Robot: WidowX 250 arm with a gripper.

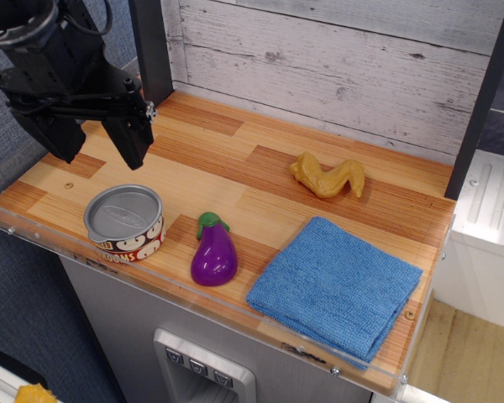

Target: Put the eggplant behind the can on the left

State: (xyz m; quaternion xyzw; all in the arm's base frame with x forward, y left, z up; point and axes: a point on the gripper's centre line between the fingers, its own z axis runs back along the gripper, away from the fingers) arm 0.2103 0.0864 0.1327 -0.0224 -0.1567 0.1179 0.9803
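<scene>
The black robot gripper point(97, 144) hangs above the left end of the wooden table point(260, 168), its two fingers spread wide apart and holding nothing. The small glossy purple plastic eggplant with a green stem cap point(213, 252) lies near the front edge, well apart from the gripper, to its right and closer to the front. The short silver-lidded tin can with a red label point(124, 222) stands just left of the eggplant, almost under the gripper. A folded blue cloth point(336, 287) lies at the front right corner, and a yellow-tan curved toy point(328, 177) lies near the back edge.
</scene>
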